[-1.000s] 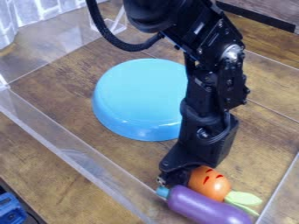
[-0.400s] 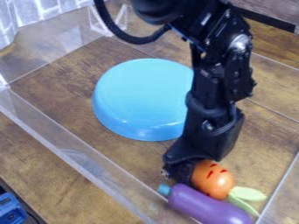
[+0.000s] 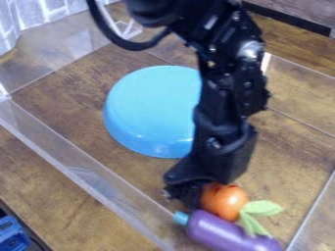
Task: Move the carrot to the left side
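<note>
The small orange carrot (image 3: 226,202) with its light green leafy top (image 3: 263,209) lies near the front right corner of the wooden floor, just behind the purple eggplant (image 3: 230,233). My black gripper (image 3: 206,190) points straight down and its fingers are shut on the carrot's left side, hiding part of it. The arm rises behind it over the edge of the blue plate (image 3: 147,108).
Clear plastic walls (image 3: 72,181) box in the wooden surface on the front, left and right. The upturned blue plate fills the middle. The eggplant lies against the front wall right below the carrot. Bare wood (image 3: 78,137) shows left of the plate.
The wrist has rolled a little, and the carrot has shifted slightly to the left with the fingers. The eggplant and the plate have stayed in place.
</note>
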{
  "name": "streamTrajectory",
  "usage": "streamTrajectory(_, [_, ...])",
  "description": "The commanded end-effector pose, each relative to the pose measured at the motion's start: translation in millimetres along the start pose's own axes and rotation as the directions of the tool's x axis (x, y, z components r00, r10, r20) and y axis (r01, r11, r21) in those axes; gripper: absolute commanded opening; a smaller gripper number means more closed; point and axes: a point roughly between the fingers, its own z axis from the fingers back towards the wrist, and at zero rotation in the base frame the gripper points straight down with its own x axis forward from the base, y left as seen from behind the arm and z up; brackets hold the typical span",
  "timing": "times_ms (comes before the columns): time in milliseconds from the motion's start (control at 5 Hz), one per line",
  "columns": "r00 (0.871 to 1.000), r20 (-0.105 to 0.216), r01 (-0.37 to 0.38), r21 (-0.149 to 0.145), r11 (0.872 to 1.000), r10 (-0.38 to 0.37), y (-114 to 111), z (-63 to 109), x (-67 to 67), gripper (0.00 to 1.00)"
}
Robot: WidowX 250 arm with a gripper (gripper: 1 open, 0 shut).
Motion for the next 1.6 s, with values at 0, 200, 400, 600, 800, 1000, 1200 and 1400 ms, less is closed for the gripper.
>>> streamTrajectory(0, [0.999,0.006,0.035,0.068,0.997,-0.035,8.9,23.9,1.2,0.00])
streamTrajectory(200, [0.999,0.000,0.041,0.070,0.997,-0.041,8.0,25.7,-2.1,0.00])
streamTrajectory(400, [0.999,-0.005,0.045,0.072,0.996,-0.045,7.9,27.0,-5.7,0.00])
streamTrajectory(600, [0.993,-0.008,0.118,0.077,0.990,-0.117,9.2,35.8,-16.5,0.00])
streamTrajectory(800, [0.981,-0.007,0.194,0.088,0.977,-0.195,17.5,39.6,-21.3,0.00])
streamTrajectory(1000, [0.984,-0.008,0.175,0.088,0.981,-0.175,20.0,33.0,-23.5,0.00])
streamTrajectory(1200, [0.988,-0.008,0.154,0.087,0.984,-0.154,22.1,26.5,-25.6,0.00])
streamTrajectory(1400, [0.991,-0.013,0.133,0.090,0.987,-0.132,24.5,20.5,-28.4,0.00])
